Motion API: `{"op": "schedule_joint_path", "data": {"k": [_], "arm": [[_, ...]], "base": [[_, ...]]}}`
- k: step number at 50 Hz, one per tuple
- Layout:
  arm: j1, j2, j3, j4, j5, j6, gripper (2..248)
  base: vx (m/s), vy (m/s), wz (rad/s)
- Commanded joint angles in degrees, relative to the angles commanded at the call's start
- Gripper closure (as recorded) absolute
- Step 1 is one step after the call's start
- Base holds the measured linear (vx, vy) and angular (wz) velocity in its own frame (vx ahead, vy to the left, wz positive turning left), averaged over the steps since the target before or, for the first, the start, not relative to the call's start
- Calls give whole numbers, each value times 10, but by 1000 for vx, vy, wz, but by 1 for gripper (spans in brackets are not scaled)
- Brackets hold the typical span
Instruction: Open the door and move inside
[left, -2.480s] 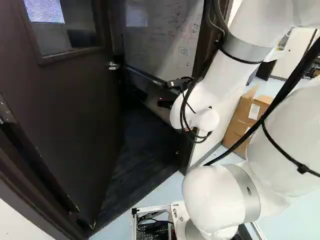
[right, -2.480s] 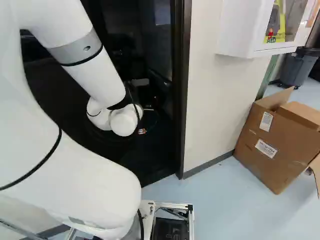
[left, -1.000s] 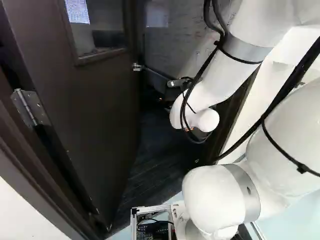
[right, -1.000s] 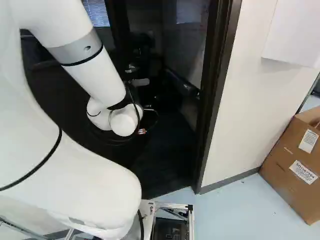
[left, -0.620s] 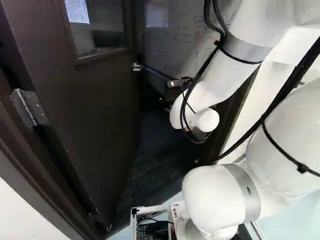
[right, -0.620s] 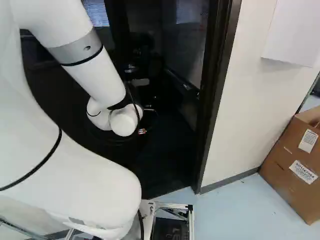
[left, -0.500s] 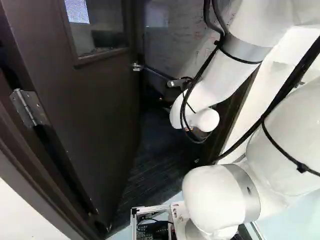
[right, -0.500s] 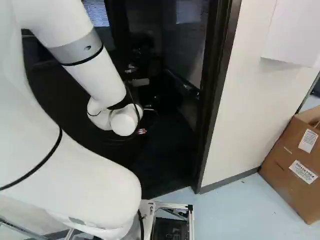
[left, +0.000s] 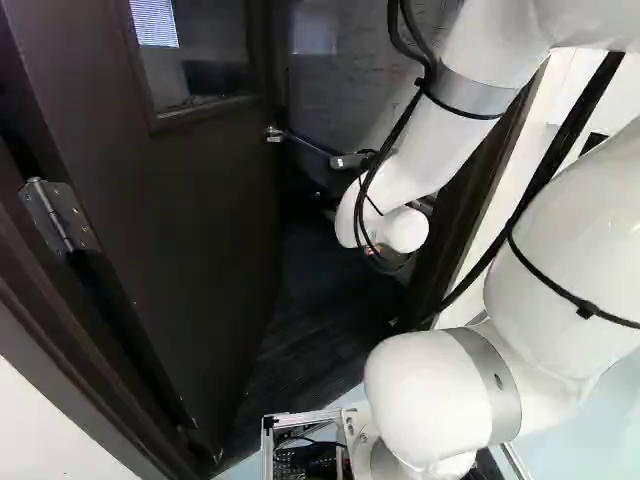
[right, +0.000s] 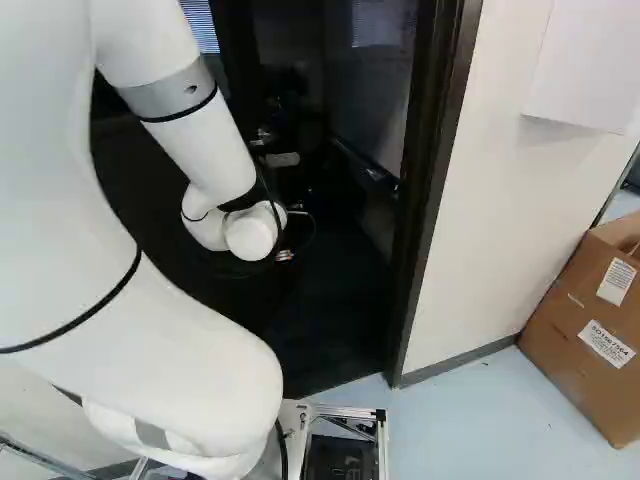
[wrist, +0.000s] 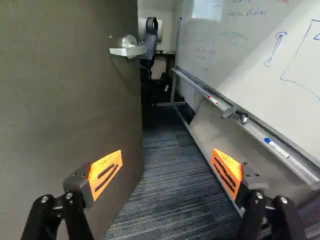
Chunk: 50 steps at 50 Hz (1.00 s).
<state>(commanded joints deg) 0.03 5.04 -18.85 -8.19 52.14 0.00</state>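
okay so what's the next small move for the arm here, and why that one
I'd probably ease the open pincer sideways against the door to swing it wider before driving in. The door already stands partly open, so its handle needs no turning; the pincer points past the doorway, and between door and whiteboard the way ahead looks narrow.

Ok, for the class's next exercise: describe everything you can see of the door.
The door is a flat, dark brown slab, upright and standing open over dark striped carpet. It has a framed glass window and a silver, metallic-looking lever handle. A metal hinge shows between it and the dark frame. In the wrist view, one orange pad of the open jaws overlaps it; I cannot tell whether they touch.
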Motion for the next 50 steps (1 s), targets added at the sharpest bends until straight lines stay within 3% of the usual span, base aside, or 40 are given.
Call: {"op": "schedule_joint_path", "data": {"k": [50], "arm": [[59,-94,-95,86,0,0,3]], "base": [[0,0,0]]}}
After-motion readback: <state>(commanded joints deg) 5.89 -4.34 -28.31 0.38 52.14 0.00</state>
